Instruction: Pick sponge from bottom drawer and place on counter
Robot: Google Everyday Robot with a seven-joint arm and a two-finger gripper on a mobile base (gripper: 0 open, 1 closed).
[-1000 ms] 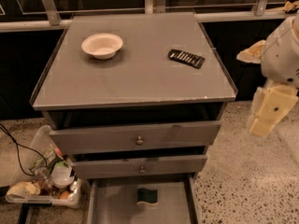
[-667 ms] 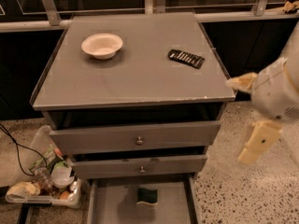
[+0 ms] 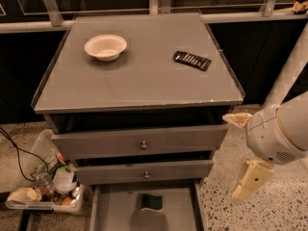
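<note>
Judging by how things lie, the task is at its start. The drawer [image 3: 115, 211] is pulled out, so access is ready, but the sponge [image 3: 152, 202] has not been lifted. It lies flat on the drawer floor, green face up, close to the back wall and a little right of the drawer's middle. Nothing touches it.

The pincer [image 3: 231, 158] hangs outside the drawer, off its right side and higher than its rim, about level with the two upper drawers. Its two cream fingers [image 3: 251, 181] are spread wide with nothing between them. All of the reach, the grip, the lift and the set-down are left to do.

The tabletop [image 3: 139, 76], directly above the drawer, has plenty of bare grey surface for the sponge, most of it along the front edge.

As for containers, the drawer holds only the sponge as far as can be seen; its front part is cut off by the edge of the view. A white bowl [image 3: 105, 46] stands on the tabletop, above and to the left of the drawer, and looks empty. A black ridged bar [image 3: 192, 60] lies loose above and to the drawer's right. The upper drawers [image 3: 139, 141] hide their contents. On the floor just left of the drawer, a low tray [image 3: 29, 205] is crowded with small bottles and odds and ends.
</note>
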